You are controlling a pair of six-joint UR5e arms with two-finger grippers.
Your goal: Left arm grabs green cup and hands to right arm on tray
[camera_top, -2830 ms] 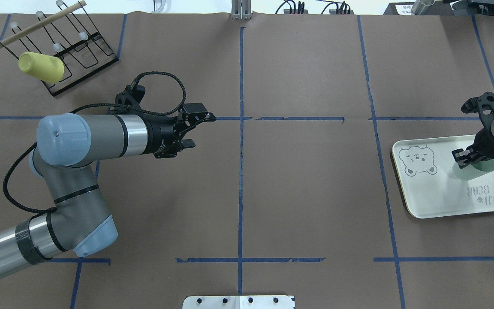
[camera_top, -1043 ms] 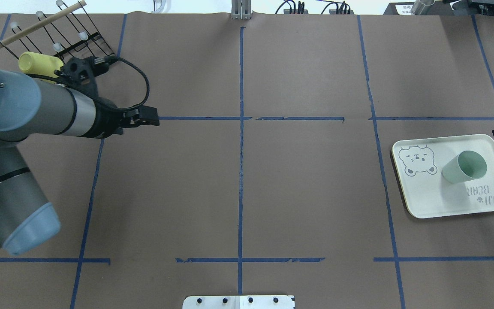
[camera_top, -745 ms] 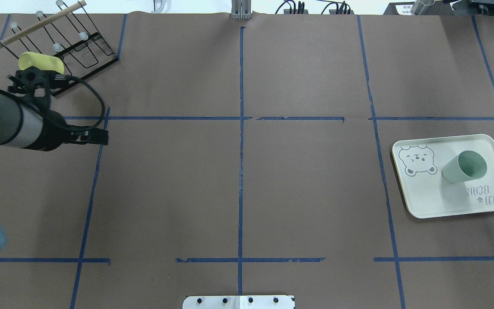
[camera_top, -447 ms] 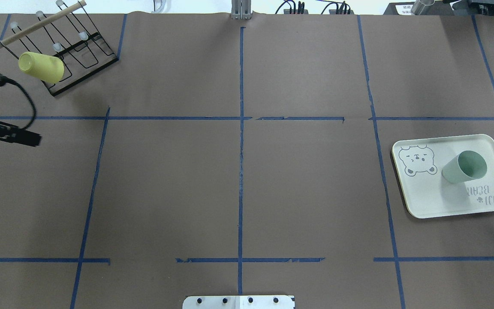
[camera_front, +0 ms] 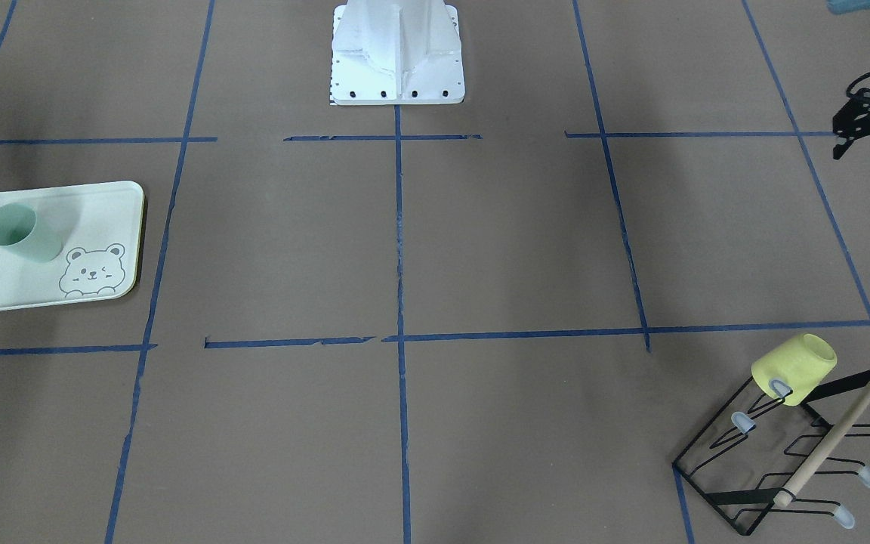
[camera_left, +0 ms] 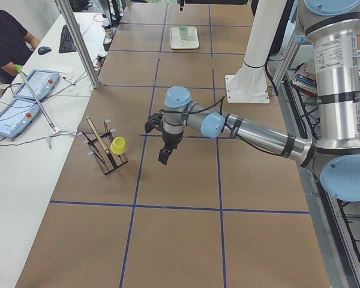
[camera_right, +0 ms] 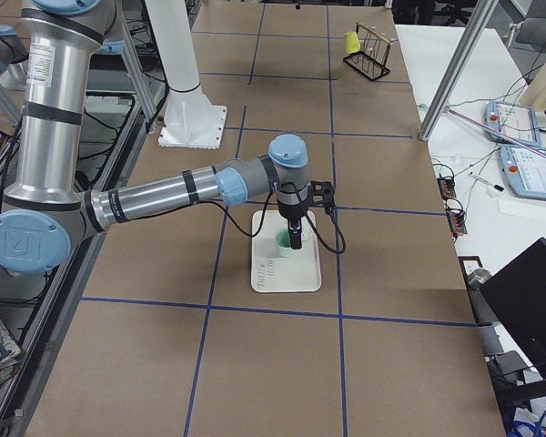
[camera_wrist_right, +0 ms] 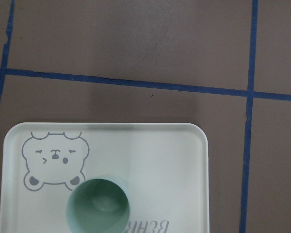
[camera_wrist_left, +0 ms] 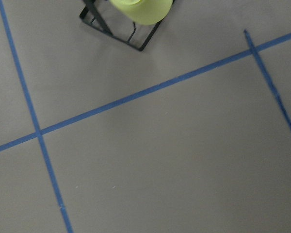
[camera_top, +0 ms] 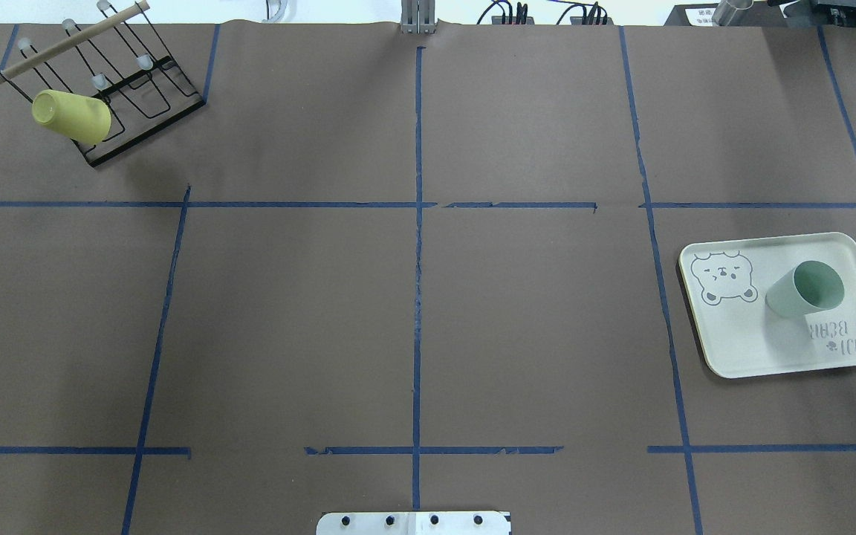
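The green cup (camera_top: 805, 290) stood upright on the tray (camera_top: 740, 334) at the table's (camera_top: 287, 312) right end, with the right pincer (camera_right: 296, 240) overhead. The left pincer (camera_left: 164, 157) hovered near the yellow cup (camera_left: 117, 144). Both pincers were wide open.

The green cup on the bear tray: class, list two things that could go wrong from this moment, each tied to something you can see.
1. The right arm's fingers hang raised near the cream rectangular tray. A low sweep across it might tip the upright pale mint-green plastic cup.
2. The left arm's fingers hang to one side of the black wire rack holding the yellow plastic cup. A careless swing could bump the rack.
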